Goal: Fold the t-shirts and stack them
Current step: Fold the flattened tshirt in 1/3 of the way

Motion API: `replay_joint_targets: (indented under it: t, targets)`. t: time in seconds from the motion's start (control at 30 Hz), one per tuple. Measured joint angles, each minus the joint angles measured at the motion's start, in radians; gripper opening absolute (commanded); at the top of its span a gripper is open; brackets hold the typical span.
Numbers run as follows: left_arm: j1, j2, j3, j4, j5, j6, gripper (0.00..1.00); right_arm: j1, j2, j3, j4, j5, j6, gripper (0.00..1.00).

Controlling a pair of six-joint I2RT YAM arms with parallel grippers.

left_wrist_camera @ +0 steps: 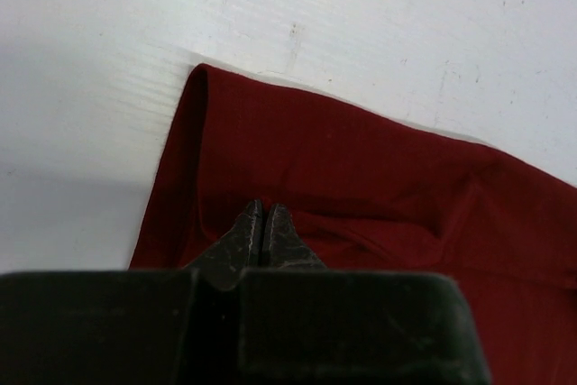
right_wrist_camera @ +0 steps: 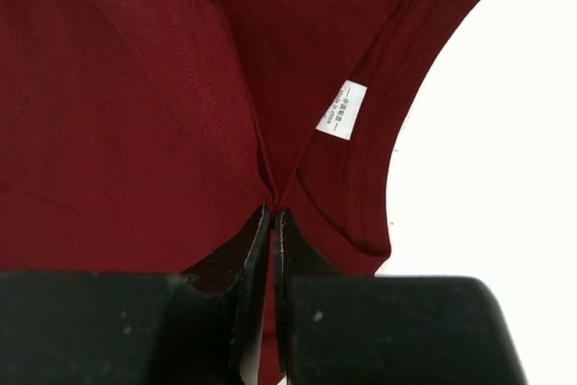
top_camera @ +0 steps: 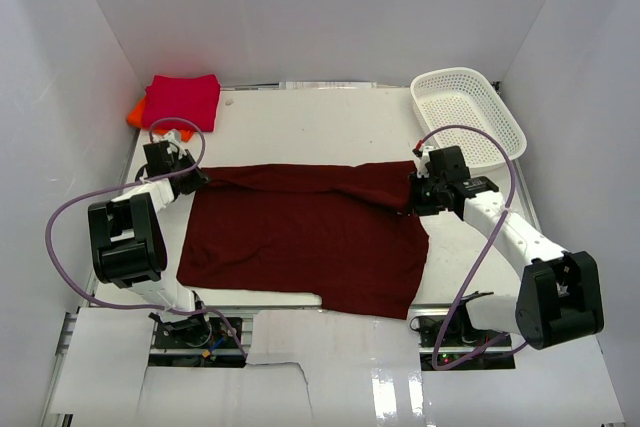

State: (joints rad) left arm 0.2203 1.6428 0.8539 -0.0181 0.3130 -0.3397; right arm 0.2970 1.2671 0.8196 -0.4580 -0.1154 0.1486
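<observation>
At the far left, the orange shirt (top_camera: 135, 112) peeks out beside the folded crimson shirt (top_camera: 183, 99) at the back corner of the tabletop (top_camera: 300, 127). Nearer us, the left fingers (top_camera: 192, 175) are closed at the left end of the maroon shirt (top_camera: 300, 237), which lies spread across the middle of the tabletop with its far edge gathered. The left wrist view shows cloth puckering at the tips, so we take it as pinched, though the bite looks thin. The danger there is a slip: if the arms pull apart or lift unevenly, that corner could drop and spoil the fold.

On the right, the right fingers (top_camera: 413, 197) are closed on the same shirt. If they grip two layers, the fold may drag crooked, and a wide swing could knock the basket (top_camera: 515, 132) just behind.

The overhead view gives the whole outline and both arms. Only the right wrist view shows the neck label (right_wrist_camera: 342, 111) and creases converging into the closed tips beside the collar seam. Only the left wrist view shows the rolled left edge.
</observation>
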Motion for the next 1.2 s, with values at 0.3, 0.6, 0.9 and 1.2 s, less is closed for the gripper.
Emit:
replay_joint_targets:
  t: [0.3, 0.6, 0.9, 1.2]
  targets:
    - [0.000, -0.006, 0.018, -0.042, -0.003, 0.027, 0.07, 0.000, 0.000, 0.042, -0.056, 0.000, 0.015, 0.56]
    - [0.003, -0.140, -0.002, -0.018, -0.014, 0.021, 0.49, -0.002, -0.005, 0.119, -0.073, 0.029, 0.035, 0.68]
    - [0.021, -0.177, -0.002, -0.013, -0.031, 0.019, 0.77, -0.002, 0.134, 0.218, -0.064, 0.017, 0.036, 0.67]
    - [0.033, -0.131, 0.019, 0.005, -0.010, 0.023, 0.92, -0.042, 0.278, 0.334, -0.038, -0.027, 0.055, 0.67]
